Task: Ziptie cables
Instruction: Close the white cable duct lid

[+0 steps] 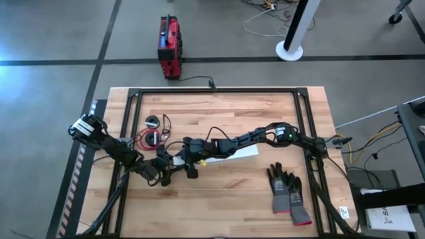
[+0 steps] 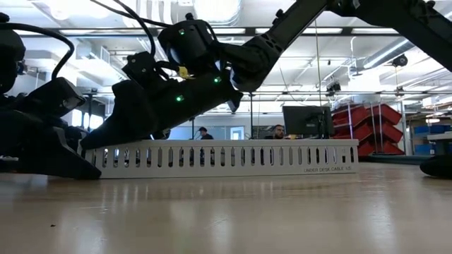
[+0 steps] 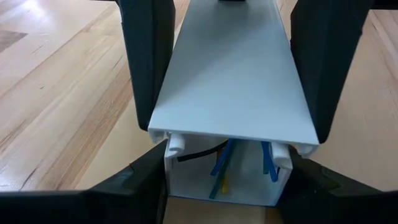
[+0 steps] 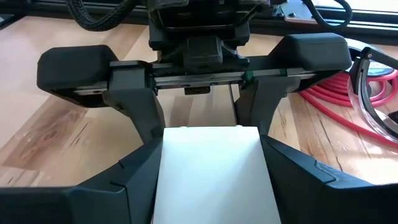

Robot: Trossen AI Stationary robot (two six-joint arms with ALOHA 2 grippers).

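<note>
A long white slotted strip (image 1: 222, 153), a hollow duct with a lid, lies on the table's middle; the low view shows its slotted side (image 2: 226, 159). Both grippers are shut on its left end: my left gripper (image 1: 167, 166) from the left, my right gripper (image 1: 192, 150) from the right. The duct's open end (image 3: 221, 174) shows a black wire with blue and yellow strands inside. The cables lie beyond it: a red and black coil (image 1: 149, 137). My left gripper (image 3: 221, 183) pinches the duct's left end by its two side walls (image 3: 169, 177), one finger on each. The fingers lie nearly level and along the duct. My right gripper (image 4: 211, 174) pinches the duct a little farther in, its fingers (image 4: 134, 177) against the lid's long edges (image 4: 163, 168). They slant down from the right, along the duct.
A pair of grey and black gloves (image 1: 287, 192) lies at the near right. A small roll (image 1: 152, 121) and clear glasses (image 1: 165, 123) sit near the coil. A red box (image 1: 169, 46) stands on the floor beyond the far edge. A dark frame rims the table.
</note>
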